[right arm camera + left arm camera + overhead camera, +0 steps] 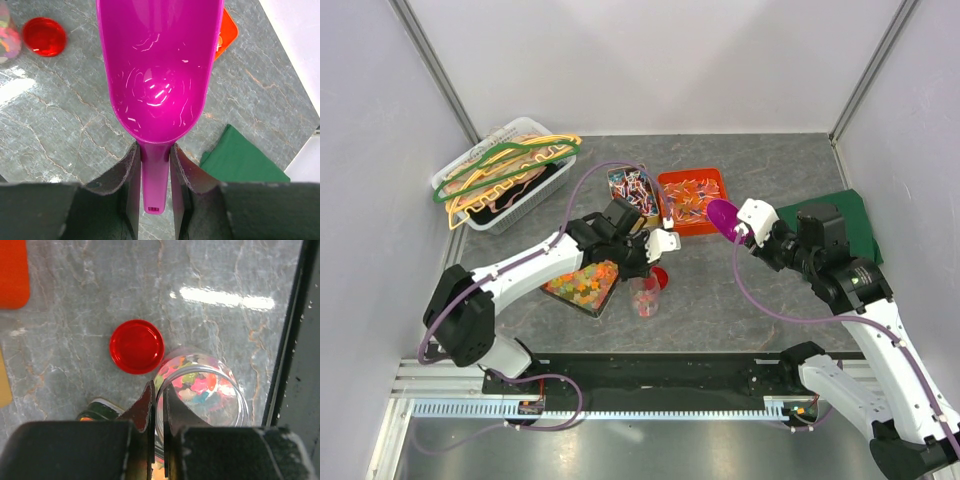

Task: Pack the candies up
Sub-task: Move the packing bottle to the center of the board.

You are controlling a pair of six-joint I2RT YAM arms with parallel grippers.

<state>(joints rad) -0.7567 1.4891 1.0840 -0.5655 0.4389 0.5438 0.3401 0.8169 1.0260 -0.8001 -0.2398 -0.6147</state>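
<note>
Left fingers (pixel 145 407) pinch the near wall of a clear jar (pixel 241 390) on the worktop (pixel 75 315), candies (pixel 200 385) inside just beyond their tips, red lid (pixel 136 346) farther; right fingers (pixel 125 175) clamp a purple scoop (pixel 160 75) by its handle.
</note>
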